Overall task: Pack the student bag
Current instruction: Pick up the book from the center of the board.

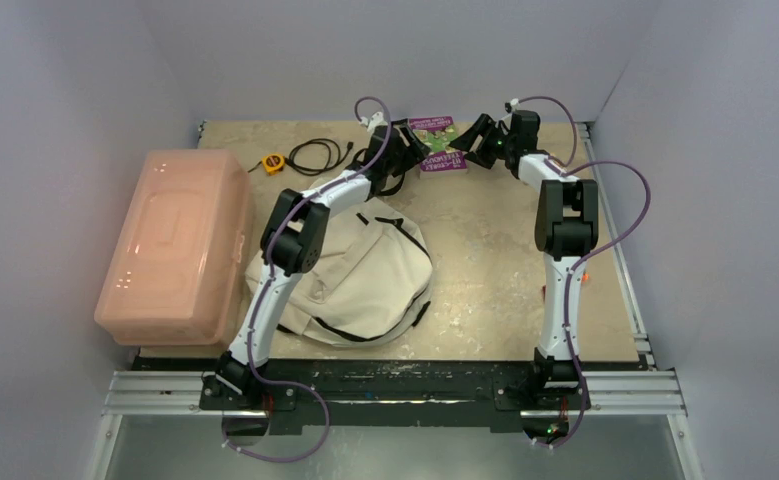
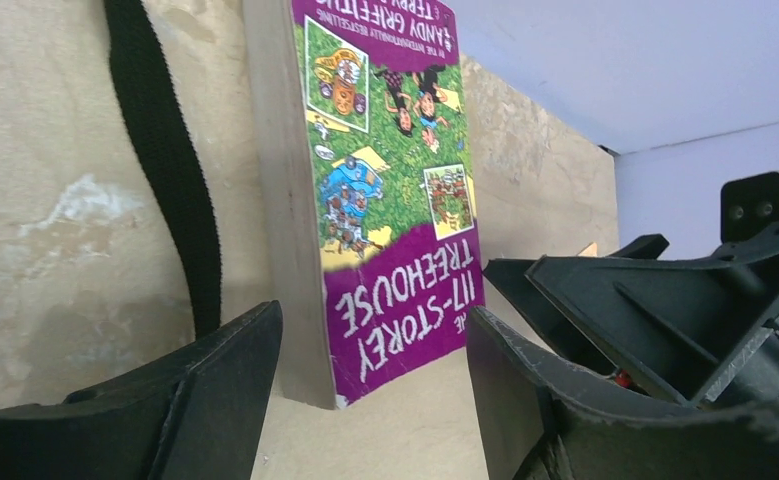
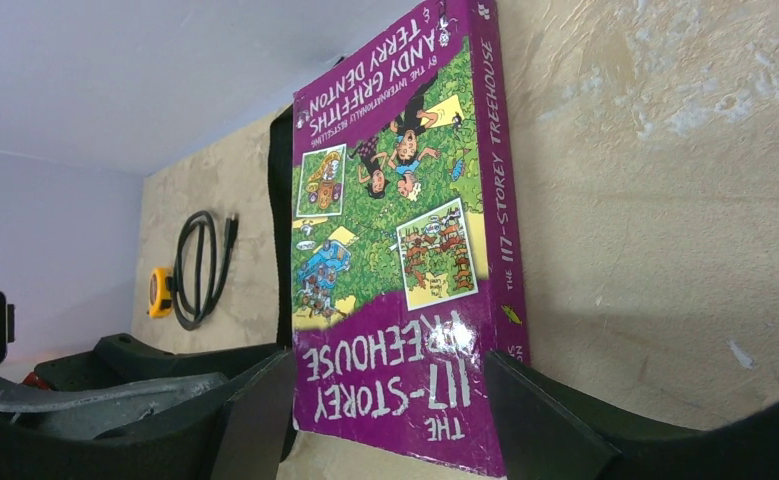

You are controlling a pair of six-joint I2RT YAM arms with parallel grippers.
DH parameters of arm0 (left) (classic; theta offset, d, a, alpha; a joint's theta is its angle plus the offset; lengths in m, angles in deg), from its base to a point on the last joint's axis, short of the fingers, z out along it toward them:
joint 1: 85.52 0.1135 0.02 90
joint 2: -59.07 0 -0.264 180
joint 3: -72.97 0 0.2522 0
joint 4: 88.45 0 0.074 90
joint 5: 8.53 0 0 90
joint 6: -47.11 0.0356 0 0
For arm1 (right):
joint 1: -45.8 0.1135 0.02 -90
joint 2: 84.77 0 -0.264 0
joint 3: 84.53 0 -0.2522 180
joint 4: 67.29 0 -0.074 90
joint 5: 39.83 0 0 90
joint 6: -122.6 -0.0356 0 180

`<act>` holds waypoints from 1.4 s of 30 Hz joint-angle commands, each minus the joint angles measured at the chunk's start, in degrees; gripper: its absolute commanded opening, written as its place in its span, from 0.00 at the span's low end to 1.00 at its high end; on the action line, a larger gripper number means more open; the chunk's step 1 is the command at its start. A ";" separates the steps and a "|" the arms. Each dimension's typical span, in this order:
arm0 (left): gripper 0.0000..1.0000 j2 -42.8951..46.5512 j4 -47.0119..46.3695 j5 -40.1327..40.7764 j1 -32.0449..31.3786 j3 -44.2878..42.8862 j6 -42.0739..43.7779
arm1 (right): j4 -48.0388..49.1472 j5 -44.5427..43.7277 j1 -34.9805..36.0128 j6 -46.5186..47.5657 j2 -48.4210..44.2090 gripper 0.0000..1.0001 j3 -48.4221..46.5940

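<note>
You have the left gripper and right gripper both spread wide, flanking the near end of the purple paperback book without visibly clamping it, while the soft cream canvas student bag lies nearer to you, just beside the rigid pink plastic bin.

The left arm is covering the backpack's left side. The left wrist picture's top edge is cutting off the book's far end.
</note>
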 commanded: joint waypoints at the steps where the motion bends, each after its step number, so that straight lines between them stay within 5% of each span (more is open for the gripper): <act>1: 0.67 1.73 -0.50 1.27 1.09 -1.19 -0.04 | 0.76 0.25 -0.09 0.28 -0.13 0.73 -0.50; 13: 0.65 -7.98 1.87 -4.10 1.02 -12.82 -10.57 | 0.00 -0.43 -0.14 0.47 0.52 0.73 -1.01; 22: 0.42 -7.09 0.42 -3.48 1.11 -9.77 -12.83 | -0.16 0.35 -3.23 -5.34 -1.34 0.73 0.09; 32: 0.45 -8.06 0.78 -3.95 1.25 -9.67 -15.73 | -4.22 0.35 -3.22 -1.63 3.47 0.74 -6.65; 38: 0.45 -8.79 0.88 -5.87 1.25 -10.48 -16.37 | -2.29 2.71 -1.60 -2.87 4.80 0.55 -5.28; 42: 0.43 -9.34 1.85 -9.06 1.20 -12.08 -15.31 | 0.43 4.85 -0.14 -3.81 2.62 0.52 -1.82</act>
